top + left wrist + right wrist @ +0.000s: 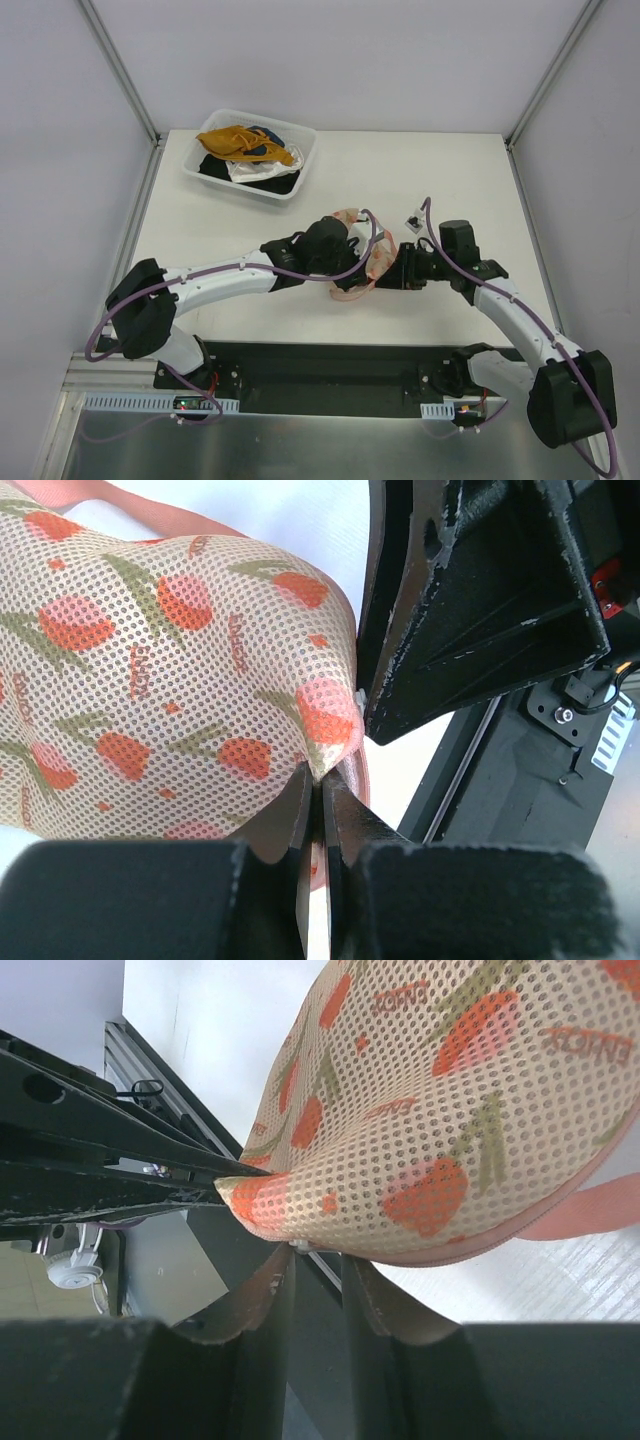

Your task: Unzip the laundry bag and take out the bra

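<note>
The laundry bag (380,258), pale pink mesh with orange-red prints and a pink zipper rim, is held up off the table between both grippers. My left gripper (352,260) is shut on a corner of the bag's mesh (150,660), pinched at the jaw tips (320,780). My right gripper (393,272) stands with its jaws narrowly apart (318,1260) right under the bag's zipper rim (450,1110). A small white zipper piece (300,1248) sits at one fingertip, with nothing between the jaws. The zipper looks shut. The bra is hidden.
A clear plastic bin (300,170) with mustard-yellow, white and black clothes stands at the back left. A small black-and-white camera sits on the right wrist. The black base plate (330,365) runs along the near edge. Each gripper's black body crowds the other's view.
</note>
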Controlling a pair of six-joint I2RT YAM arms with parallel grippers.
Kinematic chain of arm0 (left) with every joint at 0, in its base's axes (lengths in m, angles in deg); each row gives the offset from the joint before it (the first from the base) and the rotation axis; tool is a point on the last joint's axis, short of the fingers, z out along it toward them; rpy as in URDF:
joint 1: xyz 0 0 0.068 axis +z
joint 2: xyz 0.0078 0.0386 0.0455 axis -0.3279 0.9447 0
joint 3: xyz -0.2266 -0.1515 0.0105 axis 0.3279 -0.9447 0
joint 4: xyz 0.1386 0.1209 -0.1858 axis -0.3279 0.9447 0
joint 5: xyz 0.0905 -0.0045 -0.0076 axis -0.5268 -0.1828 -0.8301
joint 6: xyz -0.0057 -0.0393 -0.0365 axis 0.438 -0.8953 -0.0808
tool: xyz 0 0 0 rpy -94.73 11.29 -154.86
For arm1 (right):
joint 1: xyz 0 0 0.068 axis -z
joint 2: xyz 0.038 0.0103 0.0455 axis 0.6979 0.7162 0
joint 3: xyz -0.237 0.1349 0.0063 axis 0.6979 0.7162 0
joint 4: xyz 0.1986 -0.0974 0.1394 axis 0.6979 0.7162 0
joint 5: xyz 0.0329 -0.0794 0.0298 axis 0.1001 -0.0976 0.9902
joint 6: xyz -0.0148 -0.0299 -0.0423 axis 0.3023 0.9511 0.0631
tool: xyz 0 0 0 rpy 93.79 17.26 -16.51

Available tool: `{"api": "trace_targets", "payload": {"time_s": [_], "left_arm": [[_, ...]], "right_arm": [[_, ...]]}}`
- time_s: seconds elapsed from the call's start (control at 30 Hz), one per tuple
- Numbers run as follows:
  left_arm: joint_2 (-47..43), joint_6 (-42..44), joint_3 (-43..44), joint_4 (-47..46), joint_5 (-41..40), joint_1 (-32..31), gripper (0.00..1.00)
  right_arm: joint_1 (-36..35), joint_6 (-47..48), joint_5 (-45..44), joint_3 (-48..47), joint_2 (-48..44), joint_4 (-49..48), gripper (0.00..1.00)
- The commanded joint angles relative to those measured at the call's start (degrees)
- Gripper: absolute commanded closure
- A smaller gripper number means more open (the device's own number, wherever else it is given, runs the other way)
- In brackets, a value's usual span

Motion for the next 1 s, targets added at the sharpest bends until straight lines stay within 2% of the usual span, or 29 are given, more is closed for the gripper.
{"api": "trace_targets", "payload": {"time_s": [0.0,0.27,0.37,0.4,0.43,0.63,0.87,0.97], "left_arm": [[0.64,-0.68,2.35,-2.54,2.56,0.58,1.0],[1.0,-0.59,2.52,-2.54,2.65,0.67,1.0],[0.91,-0.5,2.44,-2.54,2.56,0.67,1.0],[0.82,-0.5,2.35,-2.54,2.56,0.67,1.0],[0.82,-0.5,2.35,-2.54,2.65,0.67,1.0],[0.47,-0.33,2.17,-2.54,2.39,0.67,1.0],[-1.81,0.73,0.42,-2.36,1.95,1.11,1.0],[-3.56,1.08,-1.16,-2.01,2.12,1.64,1.0]], "right_arm": [[-0.19,0.9,0.86,-2.68,-0.11,-2.55,0.73],[-0.19,0.37,0.51,-2.5,-2.05,-1.75,0.81],[-0.19,0.2,0.08,-2.41,-2.84,-1.23,0.91],[-0.19,0.19,-0.1,-2.33,-3.02,-1.14,0.97],[-0.19,0.19,-0.28,-2.24,-3.19,-0.96,0.99],[-0.28,-0.24,-2.83,-2.06,-4.42,0.0,0.99],[1.03,3.27,-10.81,-4.95,-6.62,7.81,0.99],[3.31,5.2,-11.62,-6.27,-6.88,10.19,0.99]]}}
